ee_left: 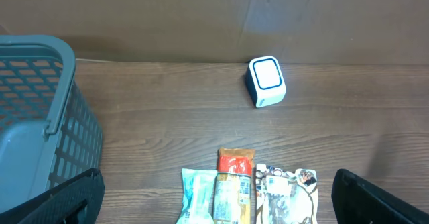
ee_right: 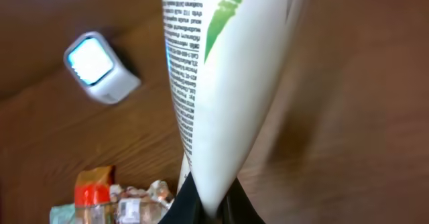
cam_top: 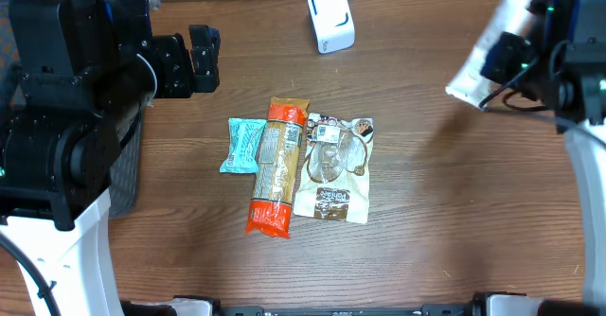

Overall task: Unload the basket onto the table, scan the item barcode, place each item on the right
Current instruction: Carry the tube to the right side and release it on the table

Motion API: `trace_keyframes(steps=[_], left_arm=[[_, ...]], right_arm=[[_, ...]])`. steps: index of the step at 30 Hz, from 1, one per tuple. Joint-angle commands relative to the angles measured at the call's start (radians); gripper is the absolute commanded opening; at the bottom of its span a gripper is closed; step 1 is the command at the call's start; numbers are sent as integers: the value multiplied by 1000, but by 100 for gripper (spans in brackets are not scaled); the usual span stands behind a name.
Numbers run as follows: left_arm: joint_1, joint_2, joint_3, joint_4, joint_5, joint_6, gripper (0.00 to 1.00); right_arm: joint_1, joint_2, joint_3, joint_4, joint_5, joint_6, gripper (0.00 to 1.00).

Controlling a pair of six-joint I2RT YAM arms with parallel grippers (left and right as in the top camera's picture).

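One white package (ee_right: pixel 221 83), blurred, top cut off, pinched in right gripper (ee_right: pixel 204 200), left gripper (cam_top: pixel 210 59) spread wide, empty.

Your left arm (cam_top: pixel 66 117) is all chunky matte-black housings, boxy ones joined to a big round joint drum. They are carried on a smooth white link (cam_top: pixel 80 259) with a thin black cable (cam_top: pixel 24 271) beside it. The left gripper (cam_top: pixel 206 59) is blocky and black too. From the wrist camera its fingers (ee_left: pixel 57 200) read as plain dark wedges with no markings you could read. Your right arm (cam_top: pixel 578 51) matches it: black housings and a curved white segment (cam_top: pixel 587 193). A slim black wire (cam_top: pixel 502 96) loops off it, and there's a speck of green light (cam_top: pixel 534 5). The right fingers (ee_right: pixel 175 209) are black as well.
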Motion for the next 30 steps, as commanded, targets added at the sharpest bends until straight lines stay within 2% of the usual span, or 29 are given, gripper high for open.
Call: trace_keyframes(steps=[1, 7, 13, 19, 21, 25, 27, 30], left_arm=[[-2, 5, -1, 3, -10, 19, 100], [-2, 5, -1, 3, -10, 19, 100], [-2, 5, -1, 3, -10, 19, 100], [-2, 5, -1, 3, -10, 19, 100], [-2, 5, -1, 3, -10, 19, 100], [-2, 5, -1, 3, -10, 19, 100], [-2, 5, -1, 3, -10, 19, 100], [-2, 5, -1, 3, -10, 19, 100]], right_arm=[[-112, 62, -80, 66, -154, 96, 4], [-230, 172, -293, 337, -257, 115, 4], [-267, 248, -391, 412, -210, 126, 4], [-267, 267, -393, 369, -176, 97, 26], [-267, 267, -392, 354, -173, 92, 42], [-268, 266, -376, 297, -183, 43, 48], [-267, 266, -341, 237, -247, -29, 49], [-257, 266, -277, 135, -389, -180, 58]])
